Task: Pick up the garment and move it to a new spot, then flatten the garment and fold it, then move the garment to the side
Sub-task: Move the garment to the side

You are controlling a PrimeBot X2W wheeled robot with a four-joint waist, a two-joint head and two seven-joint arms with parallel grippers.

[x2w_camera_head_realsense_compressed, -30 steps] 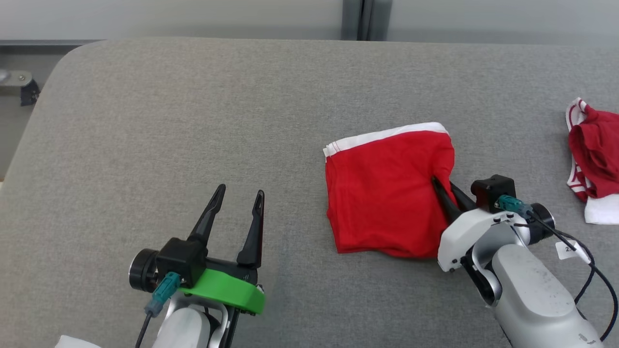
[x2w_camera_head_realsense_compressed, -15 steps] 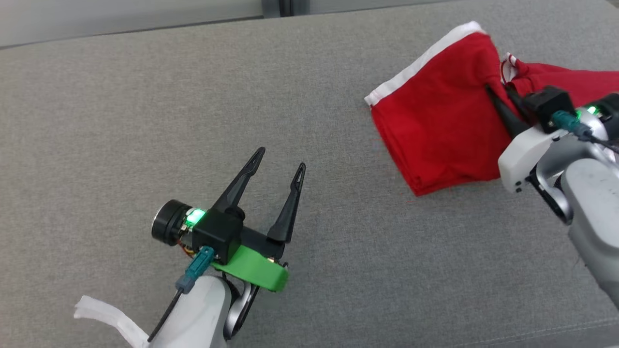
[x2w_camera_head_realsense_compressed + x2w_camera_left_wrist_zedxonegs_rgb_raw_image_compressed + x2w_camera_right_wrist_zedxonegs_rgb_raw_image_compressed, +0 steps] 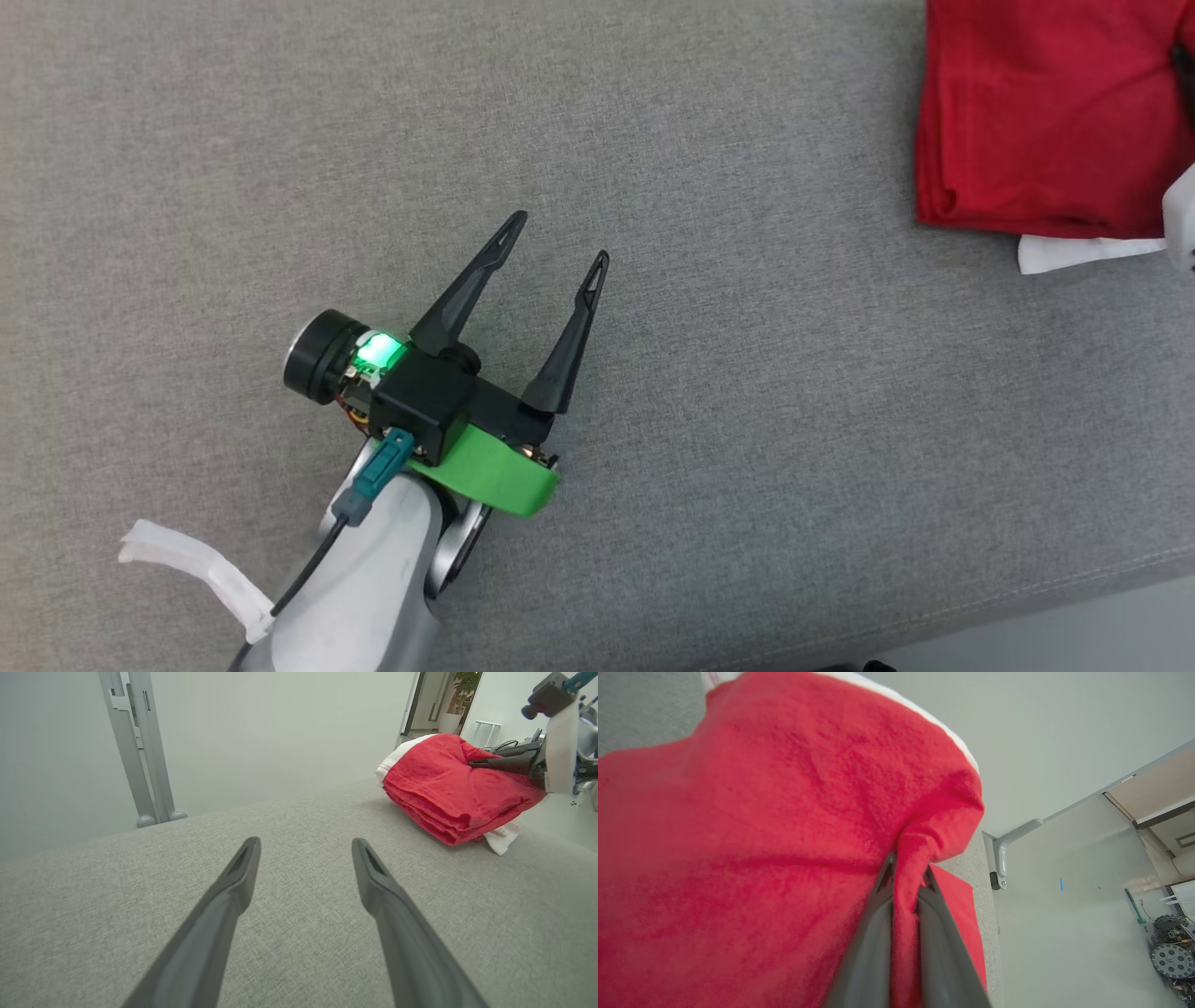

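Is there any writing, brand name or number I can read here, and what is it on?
No text can be read.
The red garment shows no print or tag lettering; the left gripper and its green band bear none; the clutter in the far room is too small to tell.

On grey cushion (image 3: 747,420): red garment (image 3: 1036,121), white cloth (image 3: 1074,250)
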